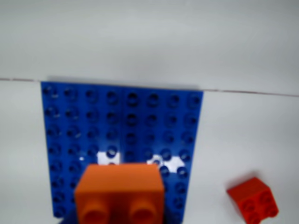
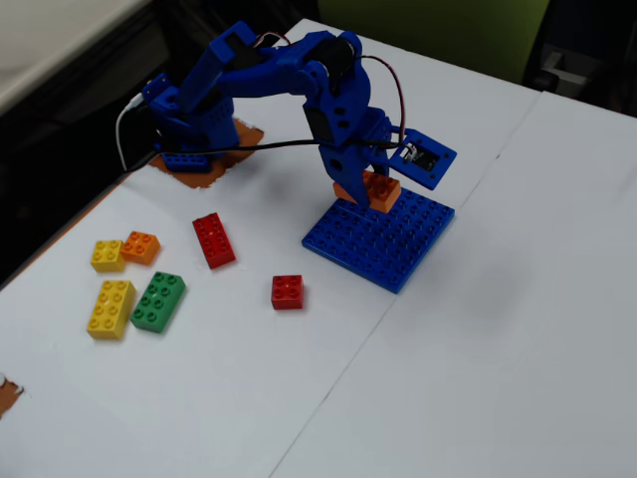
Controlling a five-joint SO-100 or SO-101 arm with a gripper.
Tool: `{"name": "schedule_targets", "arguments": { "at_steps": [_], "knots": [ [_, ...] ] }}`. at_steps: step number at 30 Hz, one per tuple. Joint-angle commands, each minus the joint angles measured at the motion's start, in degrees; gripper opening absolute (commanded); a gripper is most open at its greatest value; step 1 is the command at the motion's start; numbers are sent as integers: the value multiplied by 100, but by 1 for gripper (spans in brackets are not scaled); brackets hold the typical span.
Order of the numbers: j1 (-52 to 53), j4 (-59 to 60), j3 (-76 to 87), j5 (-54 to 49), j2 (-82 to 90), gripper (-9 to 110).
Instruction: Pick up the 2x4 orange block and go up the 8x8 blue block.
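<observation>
The 2x4 orange block [image 2: 373, 189] is held between the blue fingers [image 2: 350, 179] of the arm, which close on its sides in the fixed view. In the wrist view the same block [image 1: 119, 192] fills the lower middle of the picture, with two of its studs facing the camera; the fingers themselves hardly show there. The block is over the far corner of the 8x8 blue block [image 2: 383, 239], and I cannot tell if it touches the studs or is a little above them.

The blue arm [image 2: 269, 75] reaches from its base [image 2: 184, 139] near the far left edge of the table [image 2: 498, 349], goes up and over, and bends down steeply at the wrist, so the fingers point down to the baseplate. A small camera board [image 2: 426, 157] stands out beside the wrist.

On the table near the left edge lie a yellow 2x4 brick [image 2: 109, 308], a green 2x4 brick [image 2: 158, 301], a small yellow brick [image 2: 107, 255] and a small orange brick [image 2: 140, 246] touching it. A red 2x4 brick [image 2: 213, 240] lies more to the middle. A small red 2x2 brick [image 2: 287, 291] lies just beside the near left corner of the baseplate; it shows also in the wrist view [image 1: 252, 199], apart from the plate.
</observation>
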Motion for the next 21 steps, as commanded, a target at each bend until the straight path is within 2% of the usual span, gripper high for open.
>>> {"name": "schedule_targets", "arguments": {
  "at_steps": [1, 21],
  "knots": [
    [70, 44, -26, -9, 229, 0],
    [141, 53, -26, -9, 264, 0]
  ]
}}
